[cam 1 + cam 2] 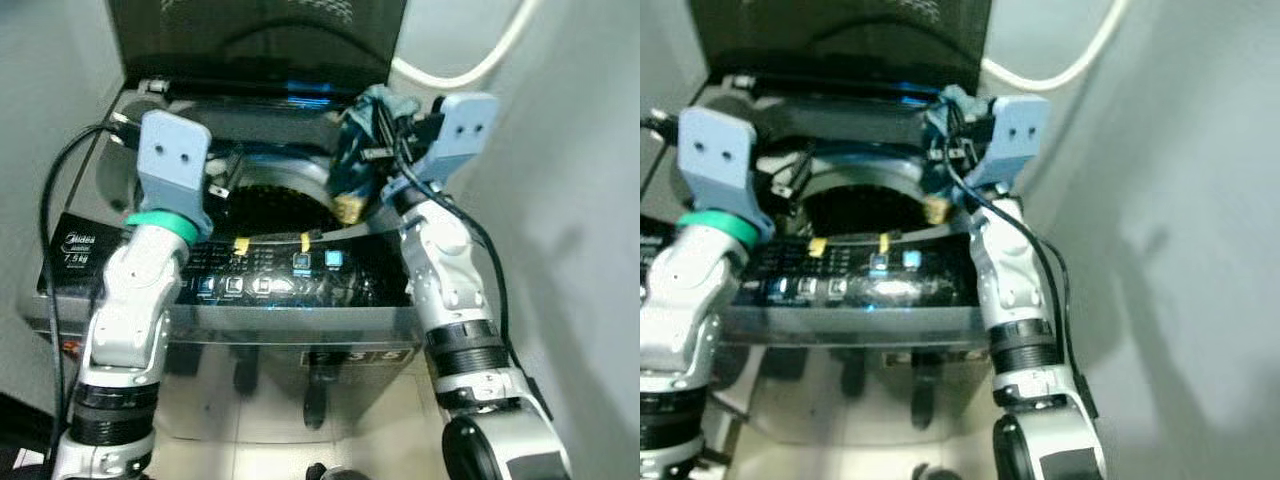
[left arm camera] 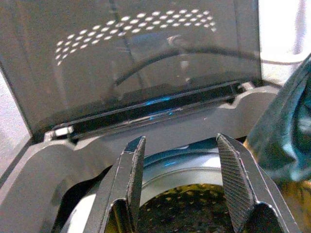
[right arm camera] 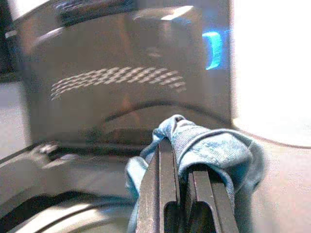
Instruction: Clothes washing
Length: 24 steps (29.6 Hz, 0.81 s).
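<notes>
Right gripper (image 3: 187, 194) has its fingers pinched tight on a blue cloth (image 3: 214, 150), which I'm holding above the right rim of the washing machine (image 1: 150, 260), with a fold hanging down toward the drum (image 1: 270, 205). To do this step well, I judge I should carry the cloth inward until it hangs squarely over the drum mouth, lower it past the rim, and only then let go, so no corner drapes over the edge.

Left gripper (image 2: 182, 184) hovers at the drum's left side, fingers spread wide with nothing between them; I'd keep it clear of the drop path.

Nearest me, the control panel (image 1: 290, 280) glows with lit buttons, and I'd avoid brushing it with either forearm. A black cable (image 1: 55, 200) loops beside the left arm. Behind the drum, the raised lid (image 1: 260, 40) stands open, limiting how far back I can swing. A white hose (image 1: 470, 65) curves along the wall beyond.
</notes>
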{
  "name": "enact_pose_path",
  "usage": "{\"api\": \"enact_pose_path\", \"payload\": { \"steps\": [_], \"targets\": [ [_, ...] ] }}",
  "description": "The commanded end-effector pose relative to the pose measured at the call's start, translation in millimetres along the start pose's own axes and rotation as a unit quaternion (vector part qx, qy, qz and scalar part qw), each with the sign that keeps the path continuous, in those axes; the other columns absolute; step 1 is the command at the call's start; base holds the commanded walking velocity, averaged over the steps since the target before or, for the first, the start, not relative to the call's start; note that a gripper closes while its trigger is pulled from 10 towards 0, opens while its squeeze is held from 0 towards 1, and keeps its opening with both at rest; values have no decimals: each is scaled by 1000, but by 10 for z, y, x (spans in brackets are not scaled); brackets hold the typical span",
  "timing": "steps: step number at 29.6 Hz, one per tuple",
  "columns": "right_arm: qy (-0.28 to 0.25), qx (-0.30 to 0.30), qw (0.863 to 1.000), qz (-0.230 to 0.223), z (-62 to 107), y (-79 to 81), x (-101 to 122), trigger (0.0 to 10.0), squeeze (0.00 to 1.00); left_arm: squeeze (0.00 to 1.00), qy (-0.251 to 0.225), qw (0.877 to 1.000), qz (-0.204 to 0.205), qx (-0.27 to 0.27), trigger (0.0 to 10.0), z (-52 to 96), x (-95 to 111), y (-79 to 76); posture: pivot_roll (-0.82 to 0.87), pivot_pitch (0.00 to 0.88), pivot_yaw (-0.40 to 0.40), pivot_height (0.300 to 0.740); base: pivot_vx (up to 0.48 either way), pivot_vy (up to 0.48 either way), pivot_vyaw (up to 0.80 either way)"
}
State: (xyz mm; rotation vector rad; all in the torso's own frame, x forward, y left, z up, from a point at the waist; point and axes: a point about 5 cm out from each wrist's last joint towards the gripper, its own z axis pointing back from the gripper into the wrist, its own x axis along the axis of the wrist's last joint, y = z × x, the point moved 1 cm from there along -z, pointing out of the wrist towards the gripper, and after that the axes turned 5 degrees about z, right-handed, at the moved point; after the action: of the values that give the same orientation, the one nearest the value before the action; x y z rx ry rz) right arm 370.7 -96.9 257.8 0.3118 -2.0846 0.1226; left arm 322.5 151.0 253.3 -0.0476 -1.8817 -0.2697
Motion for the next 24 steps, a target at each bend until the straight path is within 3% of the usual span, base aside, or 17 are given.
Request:
{"api": "enact_pose_path", "payload": {
  "steps": [1,14,24],
  "targets": [
    [-2,1,1000,-6,3,31,-10,10000,0,0,10,1000,2,9,10000,12,-34,40,115,0,-1,740,0,480,0],
    [-4,6,1000,-1,10,49,-14,10000,0,0,9,1000,-5,8,10000,14,-32,51,118,0,0,740,0,451,0],
    [-10,7,1000,4,13,58,6,10000,0,0,12,1000,-19,-2,10000,15,-45,21,114,0,3,740,0,0,0]
  ]
}}
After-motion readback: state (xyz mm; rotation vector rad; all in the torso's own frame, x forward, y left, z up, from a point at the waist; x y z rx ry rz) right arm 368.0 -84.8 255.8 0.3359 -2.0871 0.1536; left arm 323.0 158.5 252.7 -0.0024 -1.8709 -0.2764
